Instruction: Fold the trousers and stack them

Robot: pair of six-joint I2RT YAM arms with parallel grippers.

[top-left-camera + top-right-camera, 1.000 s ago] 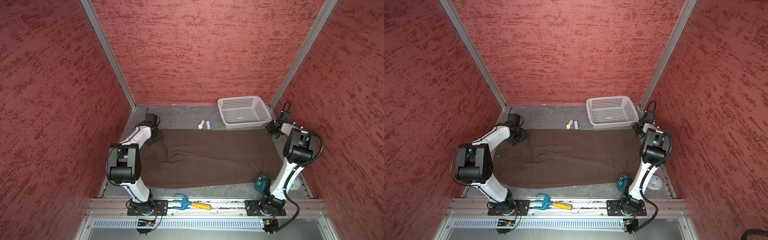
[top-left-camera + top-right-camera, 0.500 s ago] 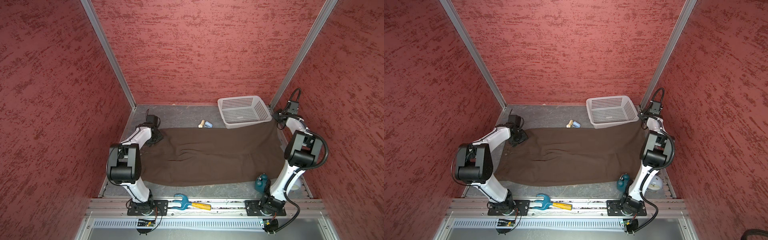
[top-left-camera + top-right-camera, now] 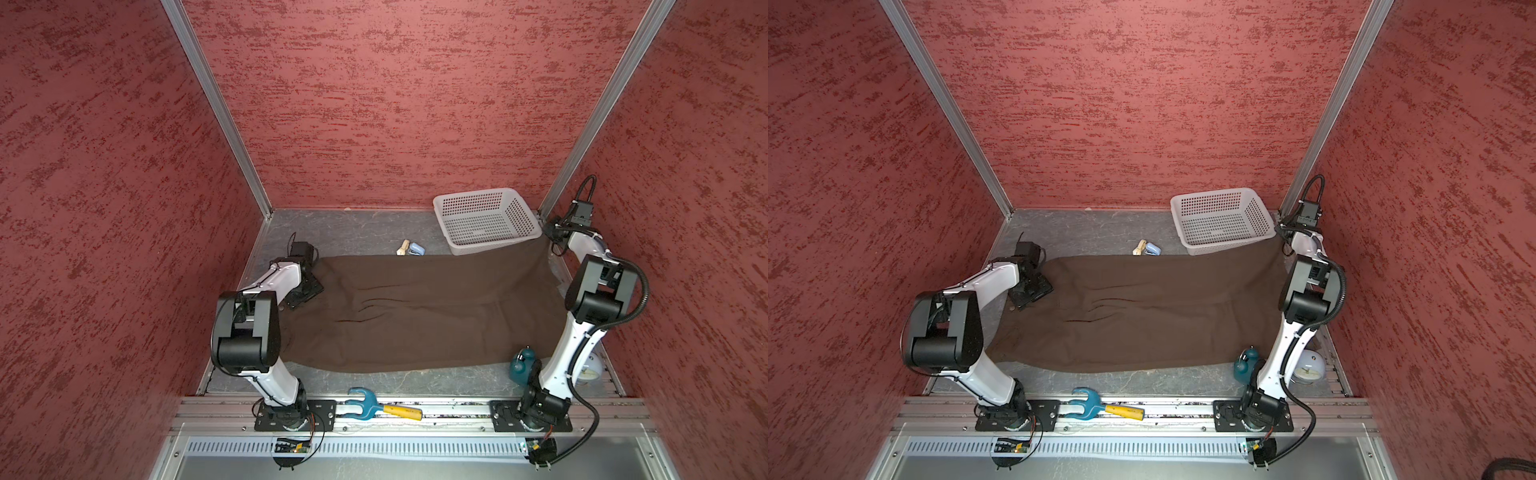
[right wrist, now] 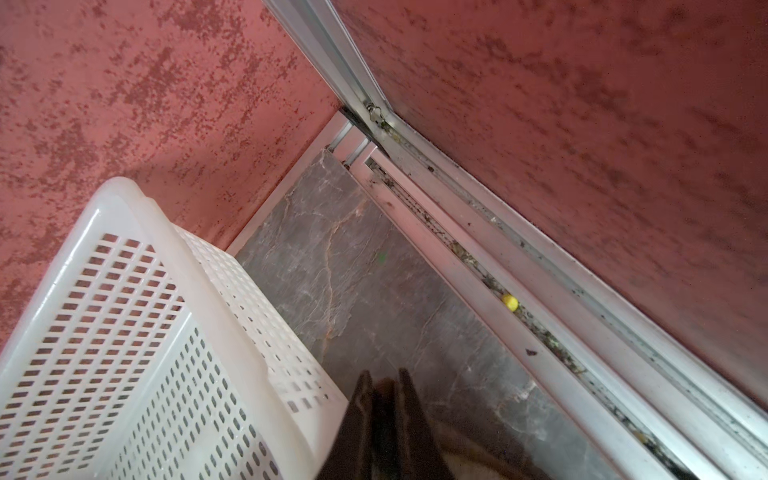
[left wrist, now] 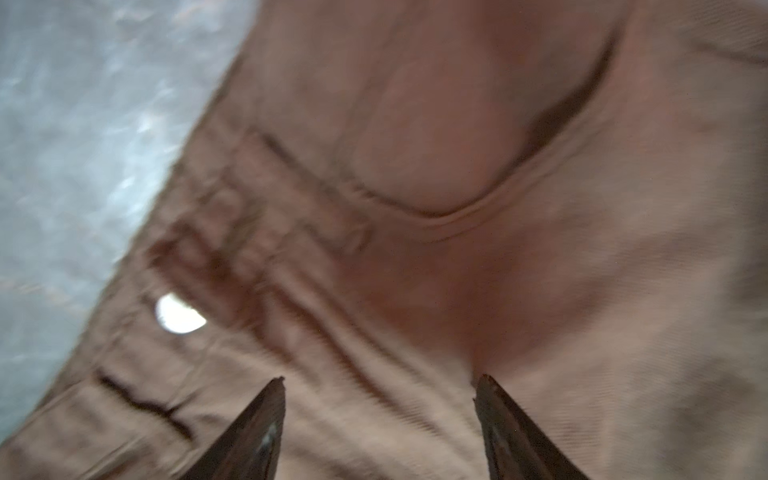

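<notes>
The dark brown trousers (image 3: 415,307) (image 3: 1142,311) lie spread flat across the table in both top views. My left gripper (image 3: 305,291) (image 3: 1032,293) hovers low over their left end. In the left wrist view it (image 5: 379,380) is open, with the waistband cloth (image 5: 415,270) and a shiny button (image 5: 178,318) below it and nothing between the fingers. My right gripper (image 3: 550,235) (image 3: 1283,235) is in the far right corner beside the basket. The right wrist view shows it (image 4: 382,378) shut on a fold of the trousers' far right corner.
A white perforated basket (image 3: 494,246) (image 3: 1225,248) (image 4: 137,249) stands at the back right, with the trousers' edge against its front. A small beige-and-blue item (image 3: 409,248) lies behind the cloth. A teal object (image 3: 521,365), a white clock (image 3: 1308,370) and a blue-and-yellow tool (image 3: 382,407) sit near the front.
My right gripper has moved back into the far right corner, pulling the trousers' corner up beside the basket. The left gripper's jaws have spread a little wider.
</notes>
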